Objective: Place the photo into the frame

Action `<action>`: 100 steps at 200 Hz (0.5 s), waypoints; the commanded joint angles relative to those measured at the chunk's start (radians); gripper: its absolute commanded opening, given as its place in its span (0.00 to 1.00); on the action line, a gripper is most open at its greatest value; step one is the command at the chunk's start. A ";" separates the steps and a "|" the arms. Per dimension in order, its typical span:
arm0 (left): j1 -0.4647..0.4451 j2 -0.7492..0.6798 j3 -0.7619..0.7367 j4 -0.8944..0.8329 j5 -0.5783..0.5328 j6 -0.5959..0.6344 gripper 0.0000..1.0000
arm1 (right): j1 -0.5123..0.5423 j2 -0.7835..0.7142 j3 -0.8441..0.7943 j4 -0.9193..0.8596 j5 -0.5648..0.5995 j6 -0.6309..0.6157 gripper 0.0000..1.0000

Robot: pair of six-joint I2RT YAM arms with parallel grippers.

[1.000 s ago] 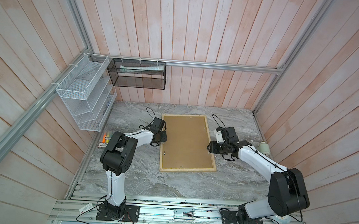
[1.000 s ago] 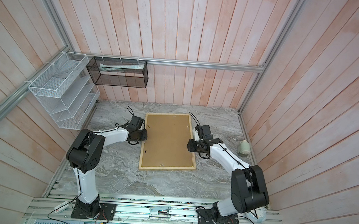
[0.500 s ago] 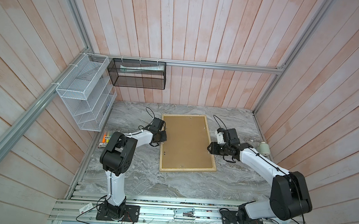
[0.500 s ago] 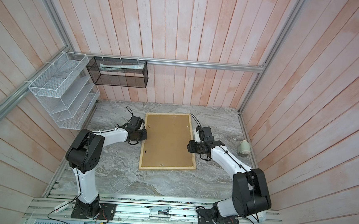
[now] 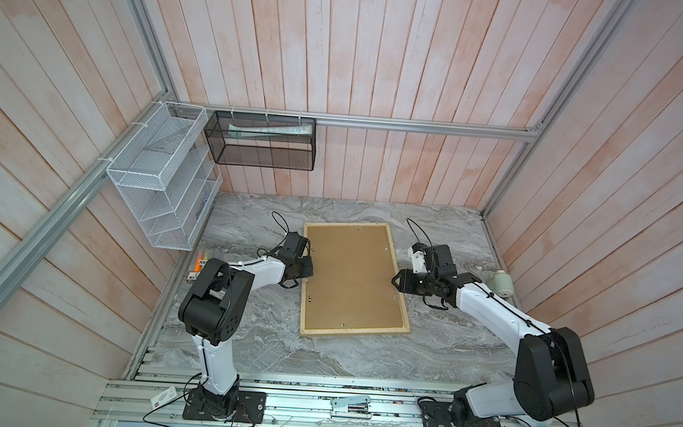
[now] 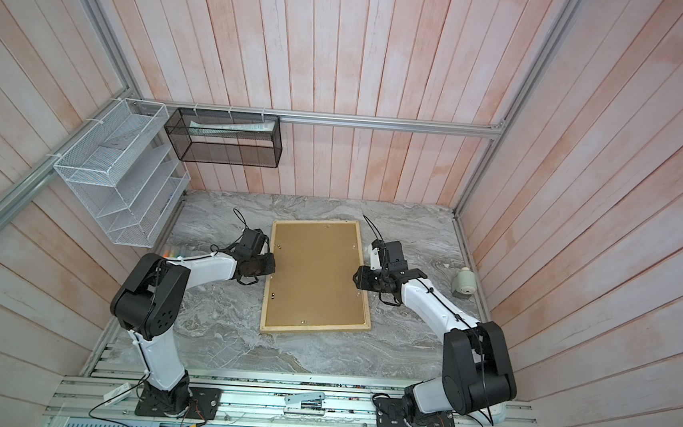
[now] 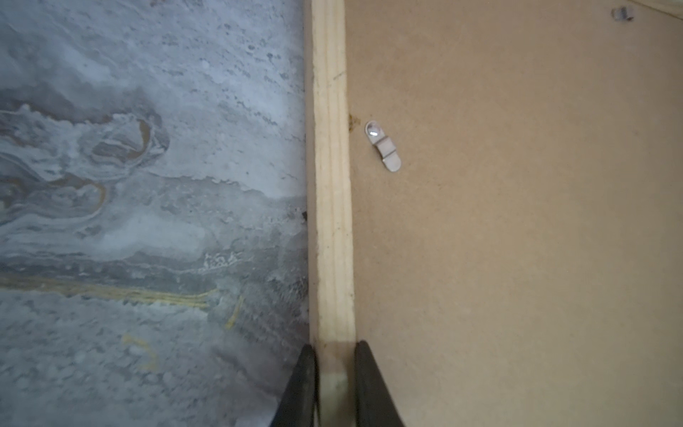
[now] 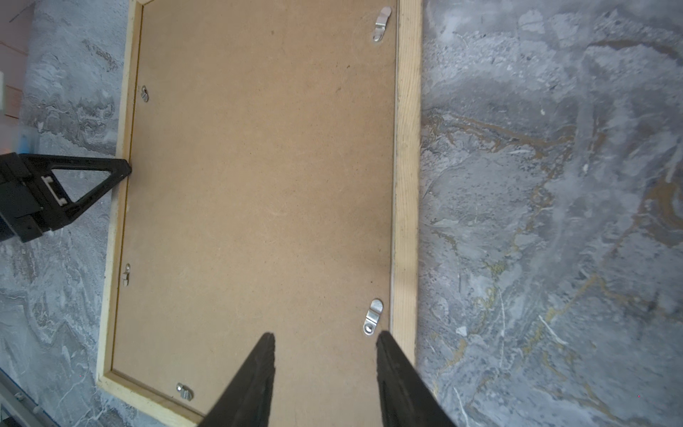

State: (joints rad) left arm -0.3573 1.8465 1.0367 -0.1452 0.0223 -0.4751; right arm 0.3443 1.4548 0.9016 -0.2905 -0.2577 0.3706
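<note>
Wood frame pinched in L jaws; R jaws apart over backing.

you have bright, soft, even light in both top views, with only faint shadows on the worktop. the wall planks bow toward the picture edges. the left wrist view blurs around the left pincer. the right wrist view is sharper, with a dim band across the frame.

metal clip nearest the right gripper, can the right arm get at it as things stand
Probably yes. The metal clip lies uncovered on the backing board, just beside one finger of the open right gripper, and nothing stands between them.
</note>
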 commanded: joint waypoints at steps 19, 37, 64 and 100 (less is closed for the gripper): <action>-0.005 -0.040 -0.057 -0.052 0.040 -0.002 0.15 | -0.002 -0.005 0.003 0.037 -0.044 0.030 0.46; -0.008 -0.054 -0.067 -0.054 0.051 0.002 0.15 | -0.001 -0.002 0.008 0.045 -0.055 0.034 0.46; -0.015 -0.071 -0.080 -0.071 0.043 0.010 0.15 | -0.001 0.010 0.018 0.049 -0.066 0.037 0.46; -0.023 -0.108 -0.120 -0.069 0.039 -0.006 0.15 | 0.007 0.029 0.021 0.083 -0.099 0.054 0.46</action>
State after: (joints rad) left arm -0.3660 1.7729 0.9573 -0.1638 0.0227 -0.4755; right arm 0.3443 1.4624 0.9020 -0.2462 -0.3172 0.4038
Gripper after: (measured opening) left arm 0.179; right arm 0.461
